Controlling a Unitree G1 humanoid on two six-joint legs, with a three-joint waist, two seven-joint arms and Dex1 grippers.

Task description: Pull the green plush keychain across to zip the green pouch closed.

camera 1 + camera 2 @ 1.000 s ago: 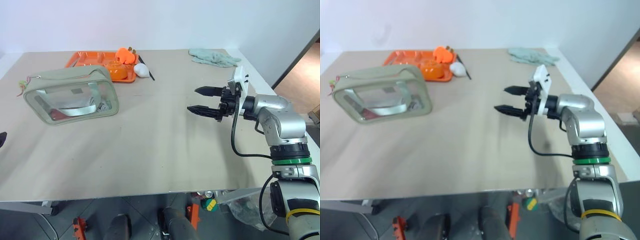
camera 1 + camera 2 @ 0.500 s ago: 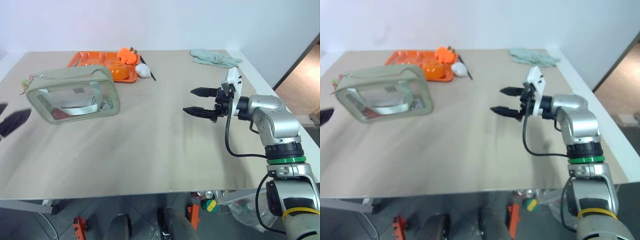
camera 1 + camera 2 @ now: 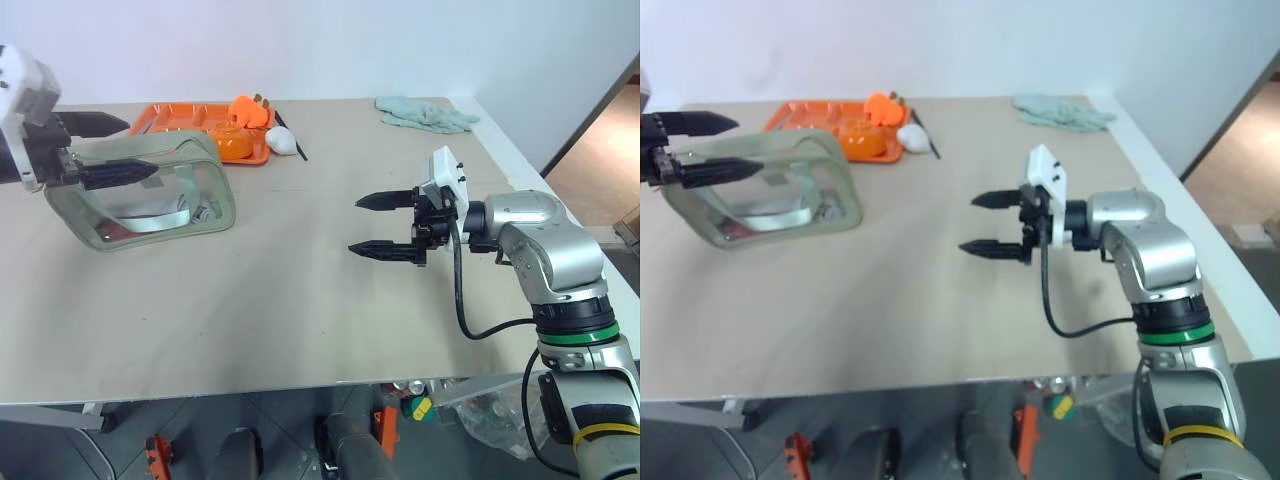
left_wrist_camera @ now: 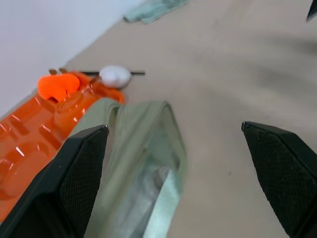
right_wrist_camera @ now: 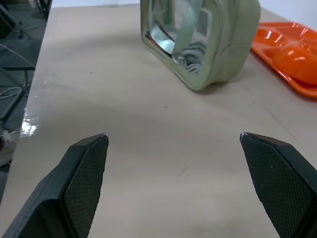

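Green pouch point(image 3: 145, 190): stands on its long side near the left edge of the surface point(image 3: 300, 300), clear window facing the near edge, pale strap handle seen through the window.
Green plush keychain: cannot be made out; the pouch's left end is covered by the left gripper.
Left gripper point(image 3: 100, 148): fingers spread wide, empty, held over the pouch's top at its left end, pointing toward the right edge.
Right gripper point(image 3: 380, 224): fingers spread wide, empty, above the bare middle of the surface, pointing toward the pouch and well apart from it.
Orange tray point(image 3: 190, 122): just behind the pouch, by the far edge; orange items lie at its right end.
White object point(image 3: 283, 141): egg-shaped, beside the tray's right end, with a thin dark stick next to it.
Mint cloth glove point(image 3: 425, 113): crumpled near the far right corner.
Path between right gripper and pouch: bare surface.
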